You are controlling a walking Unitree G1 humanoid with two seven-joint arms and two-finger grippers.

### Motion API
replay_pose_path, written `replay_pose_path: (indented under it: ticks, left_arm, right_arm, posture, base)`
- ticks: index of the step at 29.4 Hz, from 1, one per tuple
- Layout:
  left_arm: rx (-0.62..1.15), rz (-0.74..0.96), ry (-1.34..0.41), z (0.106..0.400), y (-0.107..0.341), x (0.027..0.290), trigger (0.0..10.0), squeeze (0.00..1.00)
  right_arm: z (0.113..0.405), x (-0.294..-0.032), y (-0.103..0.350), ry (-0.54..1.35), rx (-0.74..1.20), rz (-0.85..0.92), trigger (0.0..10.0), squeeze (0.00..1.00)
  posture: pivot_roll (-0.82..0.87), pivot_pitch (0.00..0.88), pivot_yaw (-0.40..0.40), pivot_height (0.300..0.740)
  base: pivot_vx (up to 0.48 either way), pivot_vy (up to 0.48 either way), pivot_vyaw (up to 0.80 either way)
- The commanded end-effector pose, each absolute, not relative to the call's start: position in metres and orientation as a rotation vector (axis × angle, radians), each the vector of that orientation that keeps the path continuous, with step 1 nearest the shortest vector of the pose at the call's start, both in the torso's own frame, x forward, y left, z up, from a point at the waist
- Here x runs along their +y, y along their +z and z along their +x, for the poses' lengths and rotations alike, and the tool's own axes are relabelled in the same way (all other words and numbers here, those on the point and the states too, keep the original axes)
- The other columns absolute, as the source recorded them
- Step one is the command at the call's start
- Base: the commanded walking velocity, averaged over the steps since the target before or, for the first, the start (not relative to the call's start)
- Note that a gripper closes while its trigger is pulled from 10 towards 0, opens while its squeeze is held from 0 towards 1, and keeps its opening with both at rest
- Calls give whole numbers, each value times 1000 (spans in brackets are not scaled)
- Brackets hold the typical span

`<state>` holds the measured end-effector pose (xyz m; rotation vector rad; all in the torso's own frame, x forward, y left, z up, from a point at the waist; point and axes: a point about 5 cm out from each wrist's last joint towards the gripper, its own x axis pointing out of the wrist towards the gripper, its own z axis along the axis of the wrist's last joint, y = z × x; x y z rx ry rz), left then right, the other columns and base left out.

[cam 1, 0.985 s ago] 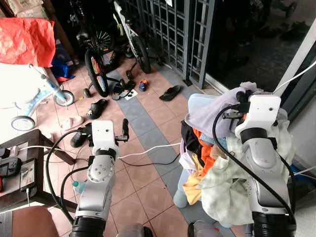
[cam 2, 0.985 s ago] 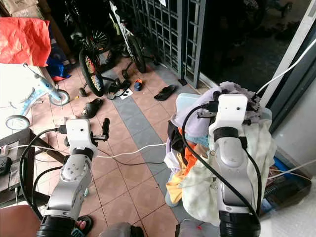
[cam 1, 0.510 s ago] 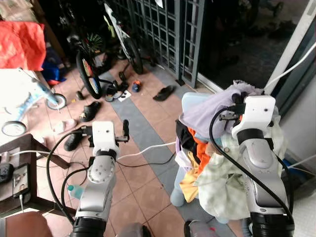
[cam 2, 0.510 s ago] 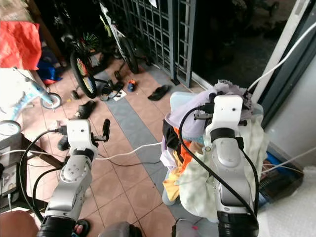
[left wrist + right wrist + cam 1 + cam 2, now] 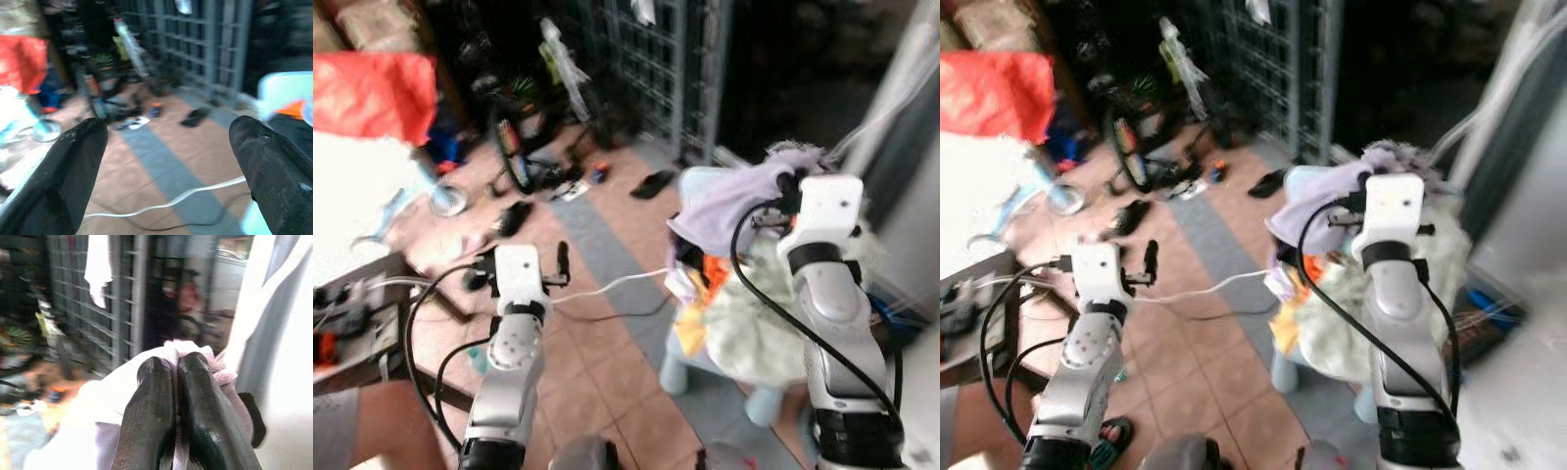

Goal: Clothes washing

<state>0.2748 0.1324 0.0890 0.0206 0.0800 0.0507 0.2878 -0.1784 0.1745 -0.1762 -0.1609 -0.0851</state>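
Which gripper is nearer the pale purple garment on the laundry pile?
Right. The right gripper has its jaws shut on the pale purple garment; the left gripper hangs open over the tiled floor, well apart.

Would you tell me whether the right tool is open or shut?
Shut: the right tool has its fingers pressed together, pinching lilac cloth.

A terracotta tiled floor point(image 5: 597, 372) ran under everything, crossed by a grey strip and a loose white cable point(image 5: 607, 287). Bicycles point(image 5: 514, 147) leaned by a dark metal grille point(image 5: 680, 59), with sandals point(image 5: 656, 183) and shoes scattered near their wheels. A red cloth point(image 5: 386, 93) lay heaped at the far left, above a wooden worktop point(image 5: 362, 328) carrying small devices.
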Motion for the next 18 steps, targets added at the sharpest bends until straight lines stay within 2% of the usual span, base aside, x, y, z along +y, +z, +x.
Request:
replay_pose_path:
  ticks: [1, 8, 11, 18]
  left_arm:
    - [80, 37, 74, 274, 90, 140, 10000, 0]
    - [83, 38, 71, 274, 90, 140, 10000, 0]
    - [84, 42, 76, 275, 90, 140, 10000, 0]
    - [70, 33, 65, 275, 91, 142, 10000, 0]
  right_arm:
    - [288, -168, 179, -57, -187, -167, 10000, 0]
    - [287, -172, 179, -69, -189, -181, 10000, 0]
    - [286, -174, 178, -73, -186, -184, 10000, 0]
    - [287, -173, 178, -71, -188, -185, 10000, 0]
  posture:
    - [-97, 0, 119, 740]
    - [-104, 0, 121, 740]
    - [-105, 0, 122, 740]
    - [-104, 0, 122, 740]
  base:
    - [-259, 0, -800]
    - [-250, 0, -800]
    - [0, 0, -800]
    - [0, 0, -63]
